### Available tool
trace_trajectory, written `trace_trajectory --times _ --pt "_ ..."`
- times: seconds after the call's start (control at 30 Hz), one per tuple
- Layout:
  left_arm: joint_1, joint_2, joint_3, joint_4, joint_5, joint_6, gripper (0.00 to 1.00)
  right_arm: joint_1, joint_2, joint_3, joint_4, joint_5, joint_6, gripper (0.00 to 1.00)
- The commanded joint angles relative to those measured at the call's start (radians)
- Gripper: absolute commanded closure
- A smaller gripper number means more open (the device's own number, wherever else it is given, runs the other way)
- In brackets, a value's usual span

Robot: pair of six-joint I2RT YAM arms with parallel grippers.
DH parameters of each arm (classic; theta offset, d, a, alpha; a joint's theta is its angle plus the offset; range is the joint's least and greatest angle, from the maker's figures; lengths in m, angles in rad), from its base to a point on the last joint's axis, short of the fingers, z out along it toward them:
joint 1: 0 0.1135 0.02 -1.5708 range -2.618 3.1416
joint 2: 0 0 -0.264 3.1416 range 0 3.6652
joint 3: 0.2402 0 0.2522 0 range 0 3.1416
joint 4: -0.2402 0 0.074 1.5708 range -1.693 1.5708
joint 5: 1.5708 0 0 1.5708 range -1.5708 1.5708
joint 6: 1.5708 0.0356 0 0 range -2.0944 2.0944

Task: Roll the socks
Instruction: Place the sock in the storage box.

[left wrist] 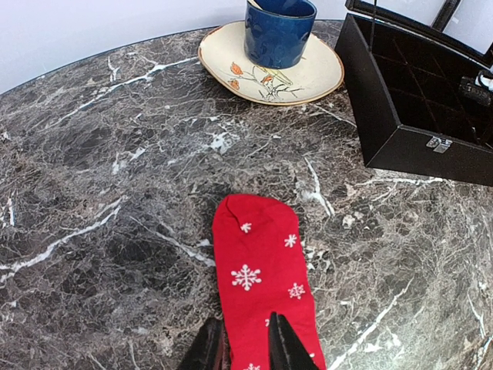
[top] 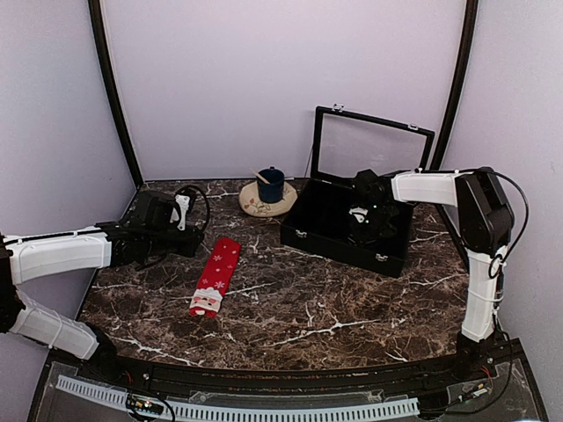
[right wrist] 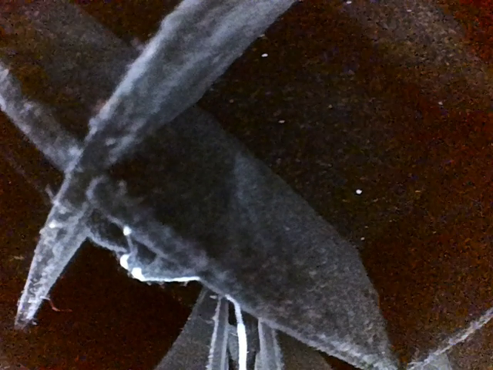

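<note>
The red sock with white snowflakes and a Santa face lies flat on the marble table, Santa end toward me. In the left wrist view the red sock points its rounded end at the plate. My left gripper is over the sock's left edge, jaws a narrow gap apart, one finger above the fabric. My right gripper is down inside the black box. Its wrist view shows the dark inside of the box and the slightly open jaws of the right gripper.
The black box stands at the back right with its glass lid raised. A blue cup sits on a cream plate at the back centre. Curtain walls close in the table.
</note>
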Motion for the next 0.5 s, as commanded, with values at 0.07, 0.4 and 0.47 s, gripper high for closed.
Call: trace_trajectory --times 0.07,0.4,0.47 --pt "0.004 0.0 0.002 0.001 0.008 0.017 0.76 -0.02 0.024 -0.027 -0.054 0.017 0.015 0.72" --pt "0.004 0.002 -0.004 -0.005 0.009 0.014 0.63 -0.023 -0.012 -0.012 -0.049 -0.008 0.028 0.6" --pt "0.004 0.002 -0.004 -0.006 0.012 0.01 0.61 -0.023 -0.026 -0.011 -0.05 -0.01 0.032 0.59"
